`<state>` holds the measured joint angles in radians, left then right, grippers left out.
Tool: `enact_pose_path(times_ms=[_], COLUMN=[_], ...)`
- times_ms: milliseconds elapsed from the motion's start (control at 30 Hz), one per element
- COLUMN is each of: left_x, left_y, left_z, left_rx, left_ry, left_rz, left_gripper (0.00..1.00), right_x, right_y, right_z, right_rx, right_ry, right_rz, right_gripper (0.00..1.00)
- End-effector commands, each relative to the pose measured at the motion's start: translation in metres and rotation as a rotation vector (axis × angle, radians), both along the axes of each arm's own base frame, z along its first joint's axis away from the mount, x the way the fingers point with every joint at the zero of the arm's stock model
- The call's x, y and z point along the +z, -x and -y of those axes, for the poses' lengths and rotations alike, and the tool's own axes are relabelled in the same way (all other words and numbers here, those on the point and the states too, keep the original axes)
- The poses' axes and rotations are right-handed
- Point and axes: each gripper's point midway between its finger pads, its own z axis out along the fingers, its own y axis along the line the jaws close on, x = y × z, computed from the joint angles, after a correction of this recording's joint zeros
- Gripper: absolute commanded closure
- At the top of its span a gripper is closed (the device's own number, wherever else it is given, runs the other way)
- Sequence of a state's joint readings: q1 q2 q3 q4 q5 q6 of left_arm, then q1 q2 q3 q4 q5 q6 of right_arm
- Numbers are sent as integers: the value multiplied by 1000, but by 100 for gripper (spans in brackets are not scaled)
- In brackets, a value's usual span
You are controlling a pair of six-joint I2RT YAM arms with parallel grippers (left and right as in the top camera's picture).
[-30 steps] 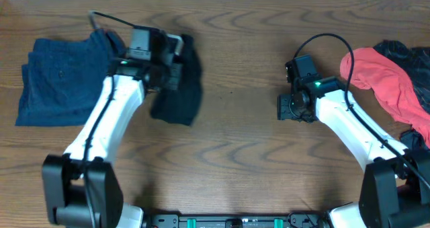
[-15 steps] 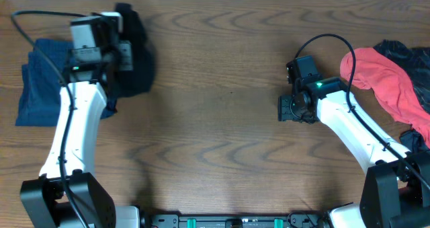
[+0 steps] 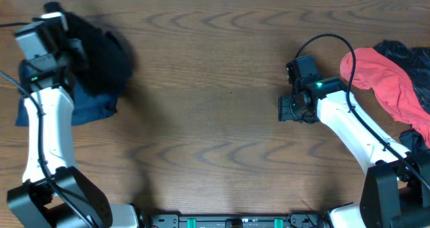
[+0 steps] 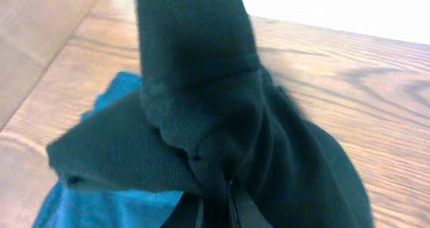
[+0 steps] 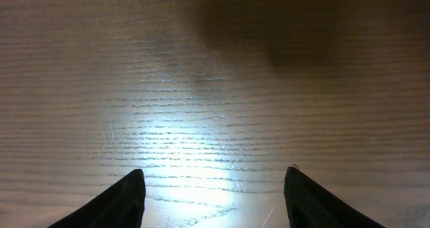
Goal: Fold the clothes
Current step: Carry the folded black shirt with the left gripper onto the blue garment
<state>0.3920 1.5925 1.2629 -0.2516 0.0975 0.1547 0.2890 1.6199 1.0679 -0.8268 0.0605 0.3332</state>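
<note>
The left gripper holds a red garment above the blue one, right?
Not red: the left wrist view shows the left gripper shut on a black garment. It does hang above the blue one.

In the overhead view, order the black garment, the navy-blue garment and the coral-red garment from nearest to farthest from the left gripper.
1. Black fabric garment, held in the left gripper at the wooden table's far left.
2. Navy-blue fabric garment, lying just beneath, partly covered by the black one.
3. Coral-red fabric garment, across the table at its right edge.
</note>
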Motion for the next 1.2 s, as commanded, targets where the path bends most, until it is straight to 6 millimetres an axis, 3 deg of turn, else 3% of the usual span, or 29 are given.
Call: enact_pose_path(times_ms=[0, 100, 267, 400, 500, 633, 767, 833, 1000, 1167], left_x=[-8, -22, -49, -51, -45, -20, 12, 17, -14, -59], left_y=[1, 7, 20, 28, 31, 20, 5, 3, 12, 9], left_z=[-31, -54, -76, -89, -92, -71, -35, -22, -11, 12], left_rx=[61, 109, 163, 214, 251, 150, -1, -52, 22, -44], left_ry=[-10, 1, 33, 59, 92, 154, 302, 354, 521, 664], left_rz=[-7, -28, -91, -85, -55, 40, 170, 188, 98, 17], left_gripper=[92, 89, 75, 59, 54, 52, 52, 52, 53, 53], right_x=[11, 10, 10, 10, 9, 10, 10, 10, 10, 10], right_y=[-6, -4, -2, -1, -1, -1, -1, -1, -1, -1], right_z=[4, 5, 5, 6, 6, 6, 6, 6, 6, 6], right_rx=[-22, -22, -20, -3, 4, 4, 4, 4, 4, 4], right_ry=[7, 9, 12, 17, 19, 19, 18, 18, 18, 18], right_rz=[33, 25, 18, 10, 10, 10, 13, 13, 11, 12], right_gripper=[35, 35, 35, 35, 35, 35, 35, 35, 35, 35])
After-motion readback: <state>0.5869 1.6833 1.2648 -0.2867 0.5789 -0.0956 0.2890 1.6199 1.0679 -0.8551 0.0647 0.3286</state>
